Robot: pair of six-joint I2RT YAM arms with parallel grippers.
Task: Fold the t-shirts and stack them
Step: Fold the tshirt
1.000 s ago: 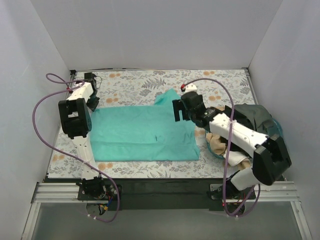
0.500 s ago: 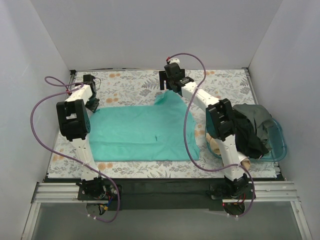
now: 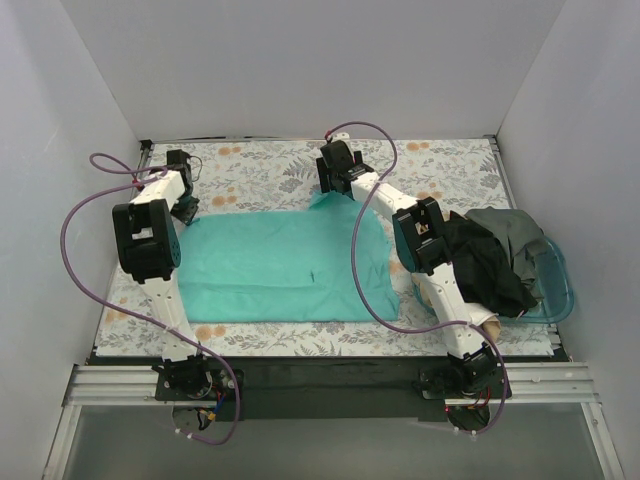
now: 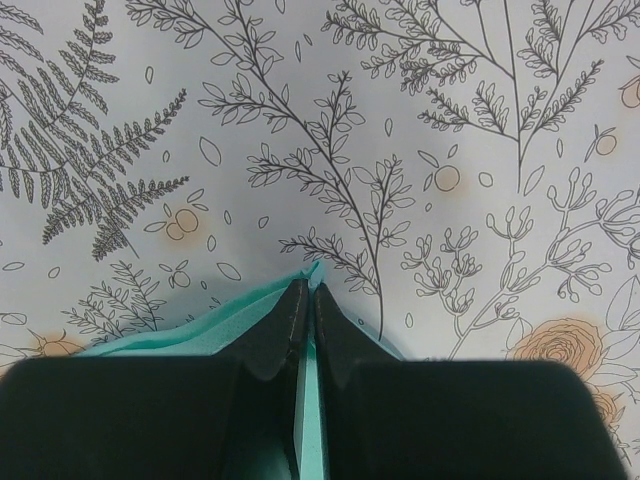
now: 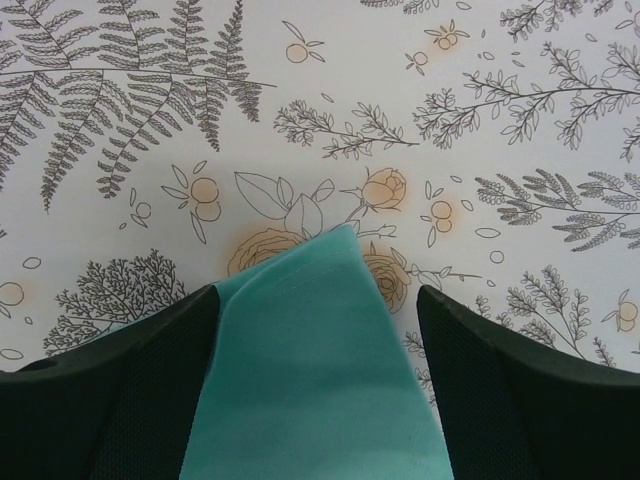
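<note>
A teal-green t-shirt (image 3: 285, 265) lies spread flat on the flower-printed table. My left gripper (image 3: 186, 206) is shut on its far left corner (image 4: 308, 275), low at the cloth. My right gripper (image 3: 333, 190) is open over the shirt's far right corner (image 5: 320, 350), with a finger (image 5: 150, 390) on each side of the cloth tip. A black shirt (image 3: 480, 265), a grey-olive shirt (image 3: 515, 240) and a beige shirt (image 3: 478, 322) sit heaped in the blue tub (image 3: 553, 290) at the right.
White walls close in the table on three sides. The right arm's purple cable (image 3: 365, 250) loops over the shirt's right part. The table's dark front edge (image 3: 300, 370) runs by the arm bases.
My right arm swung from beside the tub to the shirt's far right corner, and has now come down a little closer onto it. The left gripper has stayed in place.
</note>
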